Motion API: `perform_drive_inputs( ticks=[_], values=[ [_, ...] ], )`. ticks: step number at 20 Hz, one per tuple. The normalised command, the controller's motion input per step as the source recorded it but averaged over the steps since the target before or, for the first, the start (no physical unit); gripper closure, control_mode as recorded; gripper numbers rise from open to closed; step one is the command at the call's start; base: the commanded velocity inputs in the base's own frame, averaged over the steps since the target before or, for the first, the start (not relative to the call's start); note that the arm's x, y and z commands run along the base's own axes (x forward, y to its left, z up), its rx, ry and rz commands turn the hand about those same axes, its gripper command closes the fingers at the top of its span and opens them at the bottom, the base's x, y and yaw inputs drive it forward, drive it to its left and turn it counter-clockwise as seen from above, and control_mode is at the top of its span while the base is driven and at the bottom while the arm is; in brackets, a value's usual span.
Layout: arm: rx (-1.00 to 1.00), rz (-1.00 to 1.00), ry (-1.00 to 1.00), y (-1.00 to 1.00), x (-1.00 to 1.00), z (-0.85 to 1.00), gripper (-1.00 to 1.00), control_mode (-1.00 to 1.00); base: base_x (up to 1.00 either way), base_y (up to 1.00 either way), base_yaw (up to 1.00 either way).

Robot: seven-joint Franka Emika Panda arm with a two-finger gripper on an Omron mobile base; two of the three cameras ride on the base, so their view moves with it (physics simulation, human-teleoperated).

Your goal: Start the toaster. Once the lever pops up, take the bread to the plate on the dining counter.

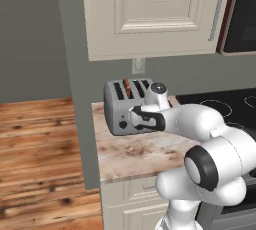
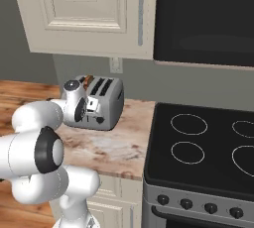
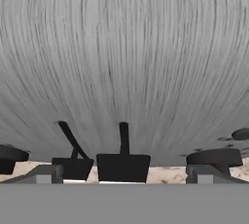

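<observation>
The toaster (image 1: 131,106) stands at the back of a narrow marbled surface (image 1: 135,156), close to the grey wall and just under an outlet (image 1: 138,65). It is a boxy grey-silver thing with four slots on top, and the bread (image 1: 127,87) stands upright in one of them, its brown crust poking above the rim. From the other side the same slice (image 2: 89,80) shows at the far end of the toaster's top. On the front, low down, a black round knob (image 1: 123,124) sits near the left corner.

The arm's hand is pushed right up against the toaster's front face. The end effector (image 2: 93,105) is pressed so near the metal that its fingers are mostly hidden behind the wrist, but the hand view shows brushed grey metal close ahead with the two fingertips (image 3: 44,173) set far apart at the bottom corners, so the jaws stand wide and hold nothing. Between them in that view a black lever tab (image 3: 123,166) hangs from its slot, with a second tab (image 3: 73,168) just beside it on a slanted stem.

To the right of the marbled surface, touching it, is a black glass cooktop (image 2: 203,147) with ring outlines, and a row of dark knobs (image 2: 198,206) runs along the stove front below. Cream cabinets (image 1: 152,11) hang above the toaster, and a dark panel (image 2: 203,19) hangs over the stove. Off to the left, plank flooring (image 1: 40,164) stretches away.
</observation>
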Motion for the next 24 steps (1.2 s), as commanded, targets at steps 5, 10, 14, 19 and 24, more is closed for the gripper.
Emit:
perform_drive_inputs(
  ticks=[5,10,14,19,24],
  values=[
    [0.0,0.0,0.0,0.0,0.0,-0.1,-1.0,-1.0,0.0,0.0,0.0],
    [0.0,0.0,0.0,0.0,0.0,-0.1,-1.0,-1.0,0.0,0.0,0.0],
    [0.0,0.0,0.0,0.0,0.0,-0.13,-1.0,-1.0,0.0,0.0,0.0],
    [0.0,0.0,0.0,0.0,0.0,-0.18,-1.0,-1.0,0.0,0.0,0.0],
    [0.0,0.0,0.0,0.0,0.0,-0.19,-1.0,-1.0,0.0,0.0,0.0]
  ],
)
